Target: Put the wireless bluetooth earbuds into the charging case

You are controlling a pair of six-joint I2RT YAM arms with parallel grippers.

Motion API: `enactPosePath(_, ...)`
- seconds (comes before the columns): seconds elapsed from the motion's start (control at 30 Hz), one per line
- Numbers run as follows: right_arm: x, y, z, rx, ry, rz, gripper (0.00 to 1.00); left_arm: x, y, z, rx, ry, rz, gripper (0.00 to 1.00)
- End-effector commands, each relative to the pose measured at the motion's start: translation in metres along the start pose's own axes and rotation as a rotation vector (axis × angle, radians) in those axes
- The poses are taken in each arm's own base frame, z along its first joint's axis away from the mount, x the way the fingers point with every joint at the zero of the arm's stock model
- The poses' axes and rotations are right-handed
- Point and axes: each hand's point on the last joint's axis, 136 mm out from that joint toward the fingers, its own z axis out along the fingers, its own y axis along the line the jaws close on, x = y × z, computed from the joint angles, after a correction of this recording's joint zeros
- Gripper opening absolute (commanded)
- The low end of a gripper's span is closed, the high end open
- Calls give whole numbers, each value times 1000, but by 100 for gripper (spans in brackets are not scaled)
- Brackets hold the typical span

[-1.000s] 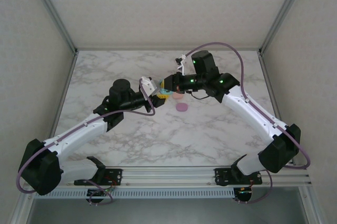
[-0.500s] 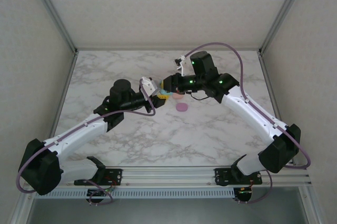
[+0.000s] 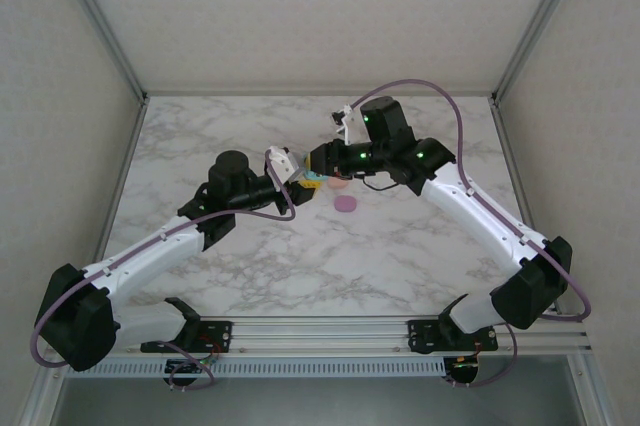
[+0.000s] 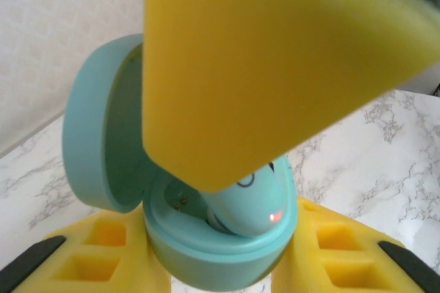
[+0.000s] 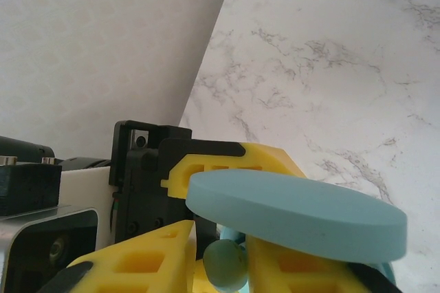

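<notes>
In the left wrist view a teal charging case [image 4: 218, 255] stands open, lid [image 4: 96, 128] swung left. My left gripper [image 4: 220, 241] is shut on its base, yellow fingers [image 4: 103, 252] on both sides. A teal earbud [image 4: 249, 203] sits in the case with a small red light on. My right gripper's yellow finger [image 4: 275, 52] covers it from above. In the right wrist view the earbud's tip [image 5: 225, 265] lies between my right gripper's [image 5: 221, 241] fingers [image 5: 137, 258], a thin gap at the left one. In the top view both grippers [image 3: 304, 186] [image 3: 318, 168] meet mid-table.
A pink case [image 3: 340, 183] and a purple case [image 3: 346, 204] lie on the marble table [image 3: 400, 266] just right of the grippers. Walls with metal posts [image 3: 100, 26] close off the back and sides.
The right wrist has stayed in place. The left arm and the teal case have stayed still.
</notes>
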Motion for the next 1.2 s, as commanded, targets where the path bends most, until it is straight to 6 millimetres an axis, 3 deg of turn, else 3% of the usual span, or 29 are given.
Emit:
enactPosePath(0.0,-3,4,-9,26,-18,-29,28,-35,-1,-5,-3,-94,38,28)
enactPosePath(0.4,-12,17,-19,5,-62,-77,33,-31,-2,-7,-8,-80,35,28)
enactPosePath(0.6,-18,27,-39,5,-144,-137,34,-30,-2,-7,-8,-77,35,28)
enactPosePath(0.8,-42,1,-59,205,-280,-145,37,-31,-6,-8,16,-75,41,28)
enactPosePath(0.97,-59,-17,-46,294,-263,-118,43,-31,-10,-9,33,-66,48,28)
enactPosePath(1.17,-57,-25,-12,289,-121,-99,51,-36,-11,-12,34,-73,54,28)
